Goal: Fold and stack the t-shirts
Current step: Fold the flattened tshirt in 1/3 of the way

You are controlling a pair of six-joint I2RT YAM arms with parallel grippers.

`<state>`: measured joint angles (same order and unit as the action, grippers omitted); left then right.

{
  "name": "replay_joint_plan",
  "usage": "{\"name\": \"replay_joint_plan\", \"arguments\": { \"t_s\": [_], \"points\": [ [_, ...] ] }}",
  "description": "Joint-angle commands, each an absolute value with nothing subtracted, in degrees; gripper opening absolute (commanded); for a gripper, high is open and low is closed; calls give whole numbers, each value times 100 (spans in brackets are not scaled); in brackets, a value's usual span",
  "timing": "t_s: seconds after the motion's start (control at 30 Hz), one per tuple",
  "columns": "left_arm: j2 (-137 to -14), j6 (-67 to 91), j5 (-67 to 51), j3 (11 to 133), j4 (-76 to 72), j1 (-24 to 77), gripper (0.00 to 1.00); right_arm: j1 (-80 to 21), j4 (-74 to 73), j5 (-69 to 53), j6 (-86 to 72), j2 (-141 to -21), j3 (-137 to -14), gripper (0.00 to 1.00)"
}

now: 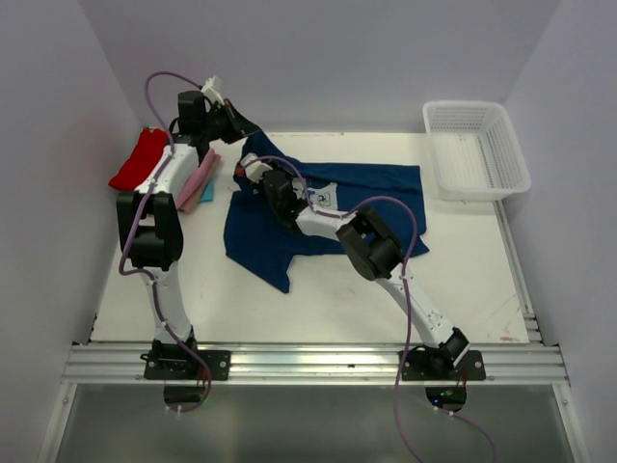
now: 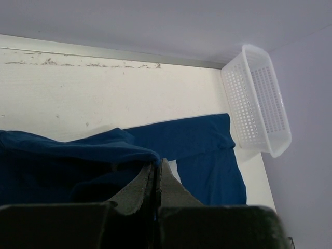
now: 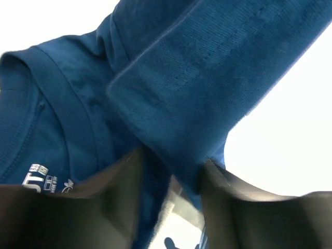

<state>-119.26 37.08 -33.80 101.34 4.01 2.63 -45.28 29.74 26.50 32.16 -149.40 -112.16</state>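
Note:
The navy t-shirt (image 1: 258, 236) lies spread across the middle of the table, its pale chest print (image 1: 324, 199) partly under my right arm. My left gripper (image 1: 241, 125) is raised at the back left and is shut on an edge of the navy cloth (image 2: 202, 140), which shows as a sliver pinched between the pads of that gripper (image 2: 155, 165). My right gripper (image 1: 253, 172) is low over the shirt's upper left part. In the right wrist view its fingers stand apart around a fold of hemmed navy cloth (image 3: 207, 78), beside the collar (image 3: 57, 98); this gripper (image 3: 168, 161) is open.
Folded red (image 1: 138, 159), pink (image 1: 197, 177) and teal (image 1: 206, 193) t-shirts lie together at the left edge, beside my left arm. A white mesh basket (image 1: 477, 149) stands at the back right corner. Walls close in the table on three sides.

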Motion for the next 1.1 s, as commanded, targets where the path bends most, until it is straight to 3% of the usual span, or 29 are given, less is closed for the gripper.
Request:
{"name": "replay_joint_plan", "arguments": {
  "t_s": [0.0,0.07,0.1,0.17,0.23,0.5,0.8,1.07],
  "points": [
    [-11760,3771,-3516,10072,150,211,0,-4491,3515,2830,3261,-14758,-11006,41],
    [-11786,3806,-3533,10055,132,211,0,-4491,3831,2839,3278,-14634,-10759,31],
    [-11786,3814,-3551,10046,114,211,0,-4491,3963,2900,3348,-14529,-10532,19],
    [-11777,3832,-3551,9994,97,211,0,-4500,4402,2953,3392,-14371,-10241,6],
    [-11760,3797,-3533,9967,97,211,0,-4500,4814,3032,3419,-14090,-9723,0],
    [-11760,3806,-3516,9818,88,211,0,-4517,5352,2980,3279,-13281,-8316,0],
    [-11672,3674,-3410,9423,-97,211,0,-4509,4738,2716,2980,-12657,-7840,2],
    [-11373,3524,-3164,8219,-369,193,0,-4491,4000,2567,2743,-12367,-7734,7]
  ]
}}
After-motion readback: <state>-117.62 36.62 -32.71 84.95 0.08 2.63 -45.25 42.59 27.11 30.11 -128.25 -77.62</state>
